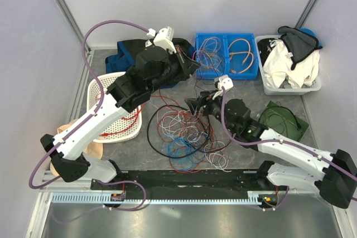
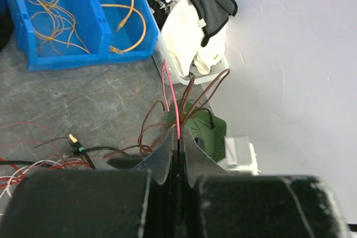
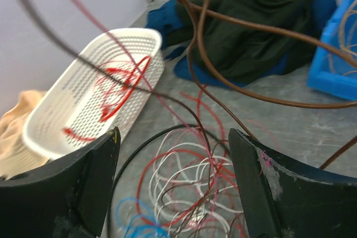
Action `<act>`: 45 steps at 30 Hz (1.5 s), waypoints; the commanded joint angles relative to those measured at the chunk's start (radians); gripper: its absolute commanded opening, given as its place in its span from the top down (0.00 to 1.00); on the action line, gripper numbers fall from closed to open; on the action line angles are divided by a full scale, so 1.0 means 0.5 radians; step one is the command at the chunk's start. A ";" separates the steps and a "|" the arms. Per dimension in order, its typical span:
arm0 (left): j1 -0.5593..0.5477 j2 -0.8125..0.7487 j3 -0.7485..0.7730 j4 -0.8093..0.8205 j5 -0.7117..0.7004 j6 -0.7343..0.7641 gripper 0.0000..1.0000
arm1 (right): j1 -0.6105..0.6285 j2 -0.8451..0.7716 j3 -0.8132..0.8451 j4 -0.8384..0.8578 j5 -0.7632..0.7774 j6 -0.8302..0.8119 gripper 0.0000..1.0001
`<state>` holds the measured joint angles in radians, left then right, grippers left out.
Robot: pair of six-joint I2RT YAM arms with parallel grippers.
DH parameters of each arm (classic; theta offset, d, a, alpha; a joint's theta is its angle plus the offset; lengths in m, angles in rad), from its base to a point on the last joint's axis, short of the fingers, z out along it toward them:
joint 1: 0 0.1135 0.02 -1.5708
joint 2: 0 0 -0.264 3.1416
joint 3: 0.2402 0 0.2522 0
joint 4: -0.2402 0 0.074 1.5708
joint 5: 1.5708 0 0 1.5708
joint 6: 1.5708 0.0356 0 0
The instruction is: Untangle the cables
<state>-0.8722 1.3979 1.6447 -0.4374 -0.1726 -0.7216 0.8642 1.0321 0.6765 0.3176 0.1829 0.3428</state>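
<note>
Red, white, blue and black strands make up the cables (image 1: 184,137), one loose heap on the table's middle, just in front of both arms. I cannot count the strands in it.

Count, overhead view:
- Two arms, two grippers.
- One white basket (image 1: 100,82) at left, red wire coiled inside.
- One blue bin (image 1: 224,59) at the rear, two compartments, thin wires in each.
- One pale tub (image 1: 290,89) at rear right, heaped with cloth.
- One green pad (image 1: 298,126) at right.
- One dark cloth (image 1: 125,54) at rear left and one beige cloth (image 1: 96,150) beside the basket.

Left gripper (image 1: 192,68) is raised near the bin. Overhead I cannot read its jaws. Its wrist camera settles the matter: the left gripper (image 2: 178,154) is clenched on the cables, with one pink strand (image 2: 173,104) and several brown ones rising out of the closed fingers. That view also shows a black lead ending in a small connector (image 2: 72,139) on the table.

Right gripper (image 1: 194,105) sits at the heap's far edge. Its wrist camera shows the right gripper (image 3: 175,182) released, fingers (image 3: 95,182) standing wide apart. Thin strands pass through the gap and brown loops hang across in front, none pinched. Below lies the heap; beyond, the basket and dark cloth.
</note>
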 commanded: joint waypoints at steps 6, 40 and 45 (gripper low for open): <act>-0.001 0.002 -0.037 0.053 0.176 -0.161 0.98 | 0.045 0.365 0.113 0.524 0.420 -0.050 0.25; 0.045 -1.192 -2.434 2.372 0.967 0.394 0.22 | 0.045 -0.233 0.555 -0.917 -0.028 0.351 1.00; -0.170 -0.965 -2.467 2.644 0.919 0.409 0.23 | 0.045 -0.208 0.564 -0.911 -0.010 0.358 1.00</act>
<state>-0.8936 0.8726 0.4171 0.6098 0.2077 -0.5167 0.8818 0.9195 0.9154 -0.1417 0.1738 0.5060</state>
